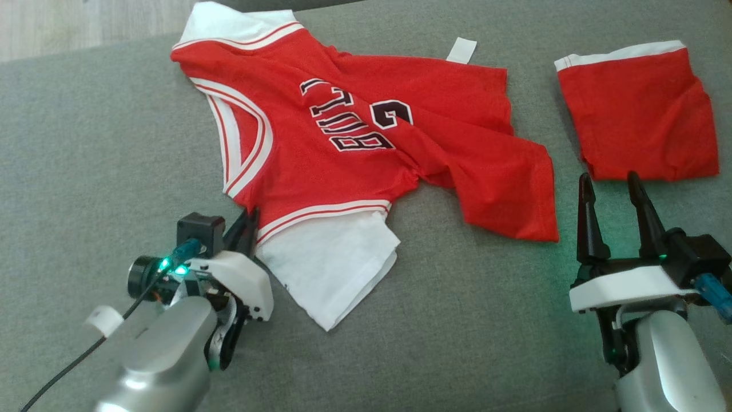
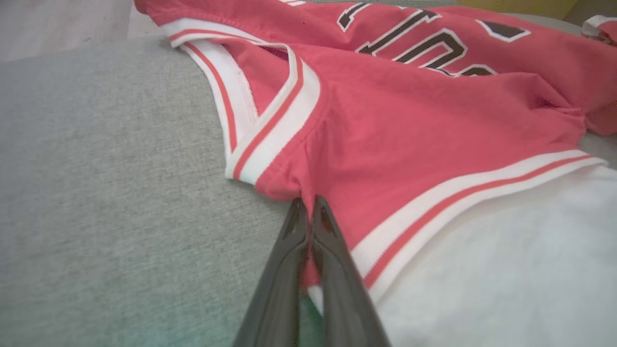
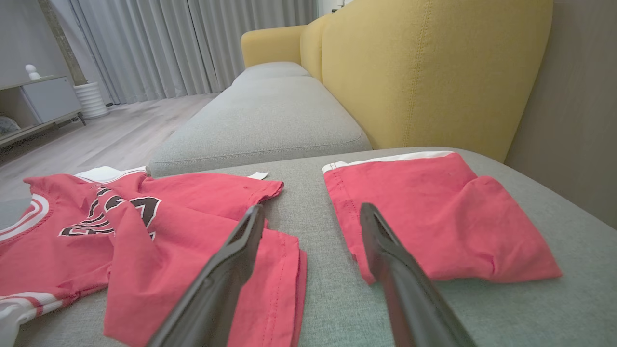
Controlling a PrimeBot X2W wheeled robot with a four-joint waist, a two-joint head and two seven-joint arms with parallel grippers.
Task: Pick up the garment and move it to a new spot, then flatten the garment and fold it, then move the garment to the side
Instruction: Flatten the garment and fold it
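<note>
A red basketball jersey with white sleeves and black lettering (image 1: 366,131) lies crumpled across the grey sofa seat (image 1: 103,143); it also shows in the left wrist view (image 2: 409,135) and the right wrist view (image 3: 144,226). My left gripper (image 1: 247,222) is shut on the jersey's red shoulder edge, beside the striped neckline and the near white sleeve (image 1: 329,269). In the left wrist view a pinch of red cloth sits between the closed fingers (image 2: 289,270). My right gripper (image 1: 612,183) hovers open to the right of the jersey's hem, holding nothing.
A folded pair of red shorts with a white band (image 1: 637,111) lies on the seat at the right, just beyond my right fingertips. A yellow sofa back (image 3: 434,72) rises behind them. Wooden floor (image 1: 68,23) lies past the seat's far edge.
</note>
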